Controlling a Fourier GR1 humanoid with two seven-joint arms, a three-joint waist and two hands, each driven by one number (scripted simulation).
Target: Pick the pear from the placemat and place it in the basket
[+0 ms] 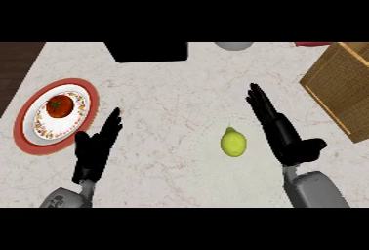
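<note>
Now the reach is in hand: the right hand (282,131), fingers straight and holding nothing, stands just beside the pear (233,142) on the pale placemat (209,128) mid-counter. Next it must close around it, then carry it to the wicker basket (340,85) at the right edge.

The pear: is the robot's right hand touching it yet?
Apart. In the head view the pear lies on the counter with a strip of bare surface showing between it and the right hand, whose fingers are straight, beside the fruit.

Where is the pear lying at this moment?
In the head view, the pear lies on the counter right of centre, just left of the open right hand, apart from it.
</note>
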